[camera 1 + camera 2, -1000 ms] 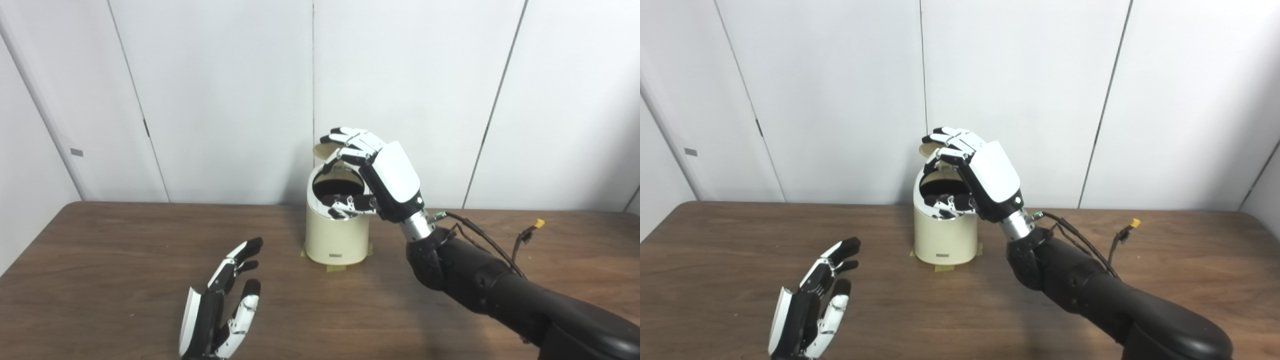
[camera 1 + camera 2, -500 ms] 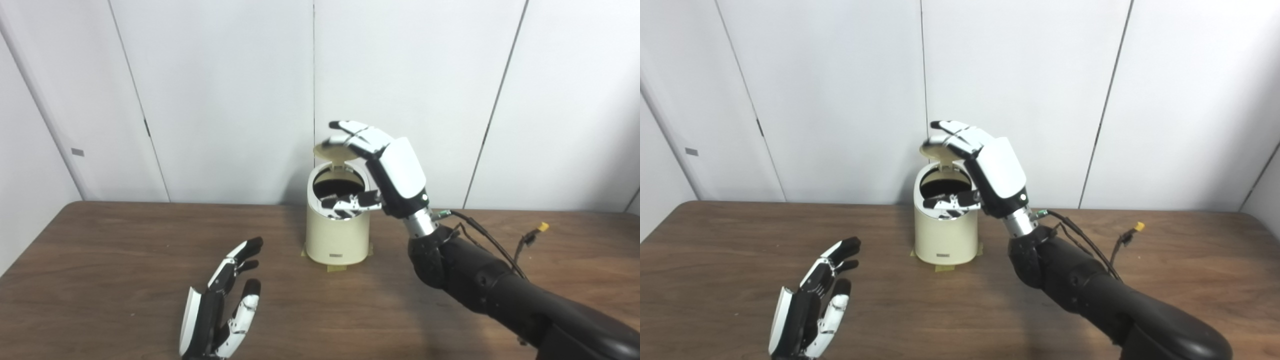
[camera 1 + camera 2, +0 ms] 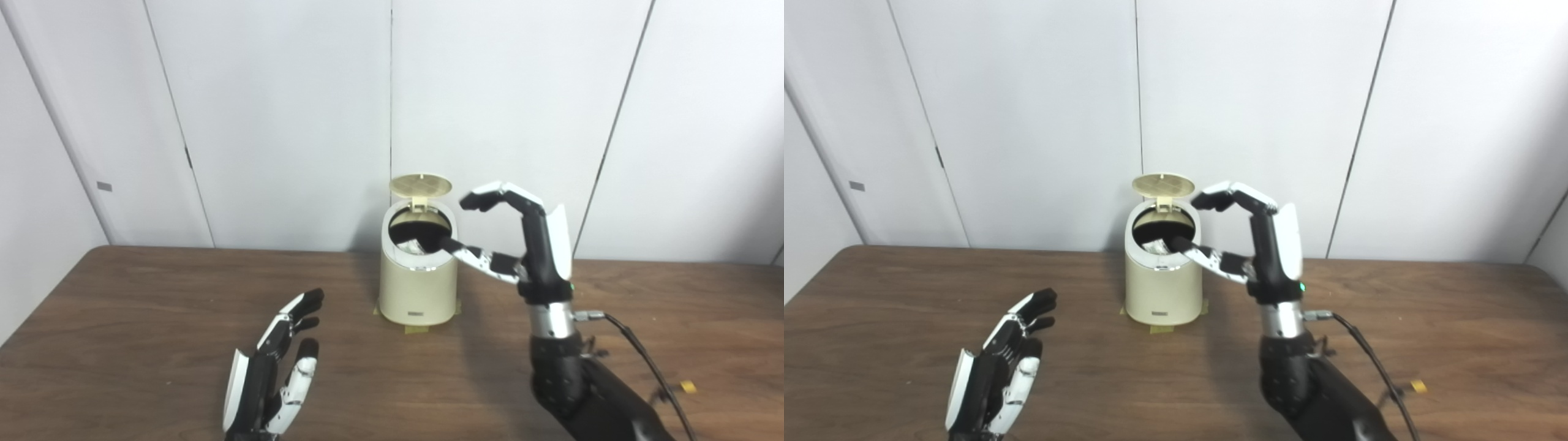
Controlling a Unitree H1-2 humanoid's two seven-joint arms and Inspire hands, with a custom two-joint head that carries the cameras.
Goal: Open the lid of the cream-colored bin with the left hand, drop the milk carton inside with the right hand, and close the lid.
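Note:
The cream-colored bin (image 3: 418,288) stands at the back middle of the table, taped down at its base. Its round lid (image 3: 420,185) is flipped up behind the dark opening. A pale bit of the milk carton (image 3: 411,246) shows inside the opening. My right hand (image 3: 528,245) is upright just right of the bin, open and empty, thumb reaching toward the rim and fingers curled above. My left hand (image 3: 272,367) rests low at the front left, open, well apart from the bin.
The brown wooden table (image 3: 122,331) spreads wide on both sides of the bin. White wall panels close the back. A black cable with a small yellow connector (image 3: 688,386) trails from my right forearm at the front right.
My right hand has pulled back from over the bin's opening to its right side and turned upright. The lid, earlier partly hidden by the fingers, stands fully shown. The left hand has stayed put.

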